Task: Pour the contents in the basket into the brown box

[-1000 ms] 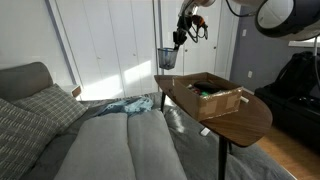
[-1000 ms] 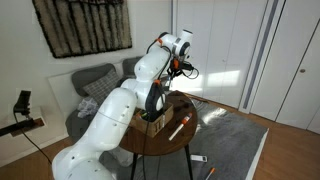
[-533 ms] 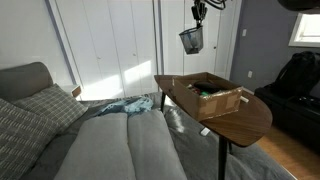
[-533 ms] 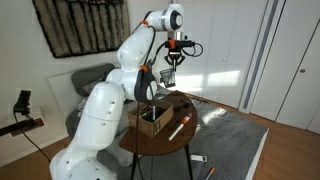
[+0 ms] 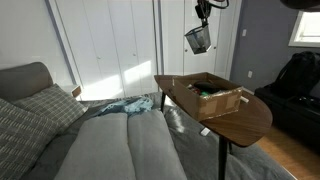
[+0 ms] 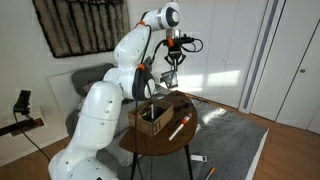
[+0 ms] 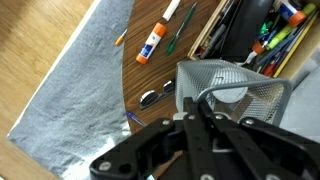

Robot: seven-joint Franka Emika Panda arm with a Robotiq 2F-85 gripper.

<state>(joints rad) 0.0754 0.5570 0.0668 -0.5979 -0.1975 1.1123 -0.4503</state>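
**Basket held aloft over the box's edge**

In the wrist view, our end effector (image 7: 200, 104) fills the lower part of the picture. Its dark fingers (image 7: 186, 128) come together on the rim of the basket (image 7: 240, 88), so we read it as clamped on the basket. The grey mesh of the basket lies just past the fingers and tapers away from the camera.

Below it we see the brown worktop (image 7: 150, 78). On the worktop a glue stick (image 7: 152, 45) and a green pen (image 7: 182, 30) lie side by side. To the right of these is the brown box (image 7: 213, 35), crowded with coloured pens (image 7: 272, 35). Left of the worktop is a grey rug (image 7: 70, 85).

In both exterior views the basket (image 5: 198, 40) (image 6: 171, 73) hangs tilted under the end effector (image 5: 203, 22) (image 6: 177, 52). It is well clear of the worktop (image 5: 248, 122) (image 6: 190, 135) and roughly above one end of the brown box (image 5: 212, 98) (image 6: 153, 118). We cannot tell whether it is fully over the opening. In an exterior view, a grey sofa (image 5: 100, 145) fills the foreground.
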